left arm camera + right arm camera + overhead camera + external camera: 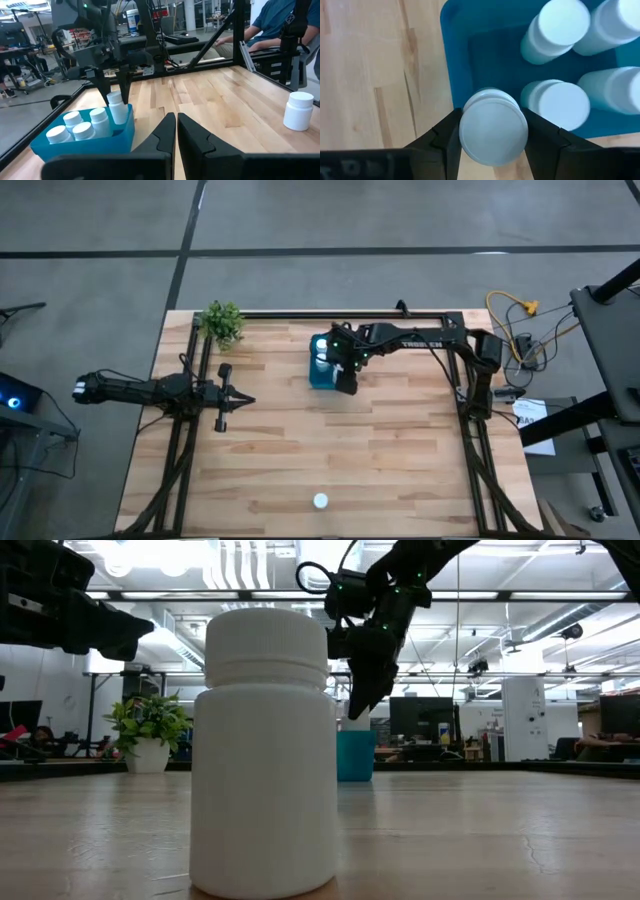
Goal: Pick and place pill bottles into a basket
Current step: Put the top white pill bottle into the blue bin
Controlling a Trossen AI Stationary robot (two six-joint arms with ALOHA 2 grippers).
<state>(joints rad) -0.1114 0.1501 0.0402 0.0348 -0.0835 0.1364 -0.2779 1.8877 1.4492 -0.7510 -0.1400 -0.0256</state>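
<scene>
The teal-blue basket [318,370] stands at the table's far middle with several white pill bottles [555,30] upright inside. My right gripper [114,97] reaches steeply down over the basket's near right corner, shut on another pill bottle [493,131]. One more pill bottle [320,501] stands on its base near the front edge and looms large in the low view [265,750]. My left gripper [245,401] waits shut and level at the table's left, touching nothing. My right gripper pinches the bottle's cap [470,137] between its two fingers, one on each side. The fingers [102,85] come from above, slanting steeply down. The bottle hangs upright below them, its lower end below the basket's rim [129,107], over the inside corner.
A small green plant [222,322] in a white pot stands at the far left corner. Black frame bars [470,395] run along the table's left, right and far edges. A seated person [280,20] shows beyond the table. Bare wood [300,450] lies between the basket and the front bottle.
</scene>
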